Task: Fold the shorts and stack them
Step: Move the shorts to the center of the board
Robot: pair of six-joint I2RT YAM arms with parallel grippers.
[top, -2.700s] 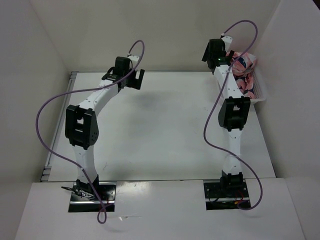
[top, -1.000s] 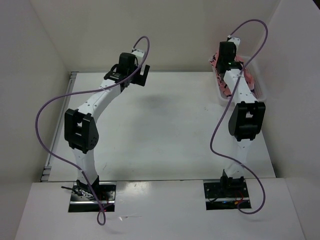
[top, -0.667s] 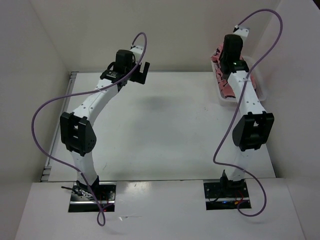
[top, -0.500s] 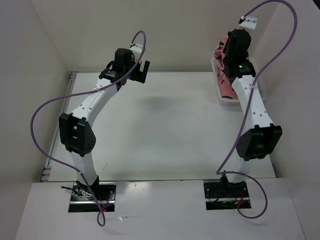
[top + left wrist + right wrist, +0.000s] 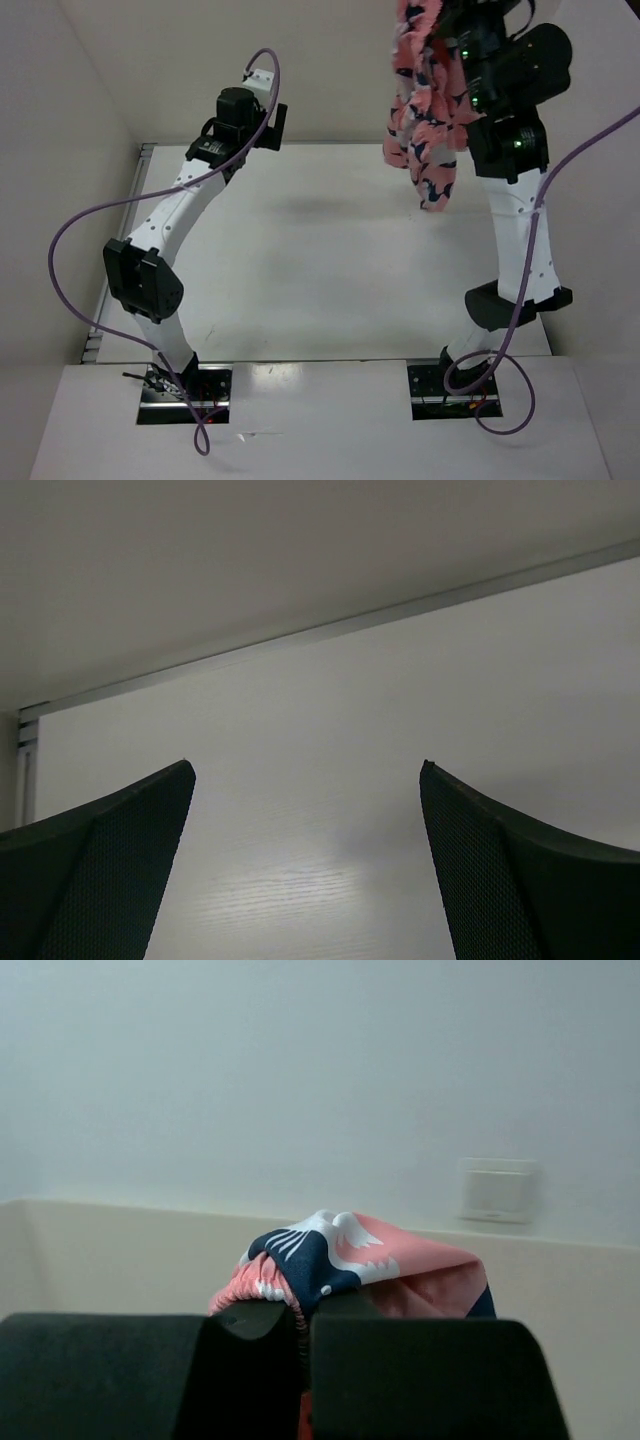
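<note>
The right arm stands tall at the right side of the white surface [image 5: 300, 270], its upper links near the top edge of the overhead view. The right gripper [image 5: 305, 1325] is clamped tight on the soft coral-pink fabric shorts with the navy-and-white shark print [image 5: 425, 130]. In the wrist view its two black fingers [image 5: 150, 1370] sit almost together, with a bunched fold of the shorts [image 5: 350, 1260] pinched in the narrow slit between them and bulging up over their tips. Behind that fold is a pale wall with a white rectangular switch plate [image 5: 495, 1190].

From above, the shorts hang free in the air, draped down in loose folds beside the right arm's dark joints, over the far right part of the surface and not touching it.

The left arm reaches forward along the left side, with a purple cable [image 5: 75, 215] looping out from it. The left gripper [image 5: 270, 118] hovers near the back wall. Its wrist view shows the left gripper [image 5: 305, 770] spread wide, the two dark fingers [image 5: 110, 870] well apart with nothing between them, looking over the surface [image 5: 320, 880] toward the grey metal strip [image 5: 330, 630] at the foot of the back wall.
</note>
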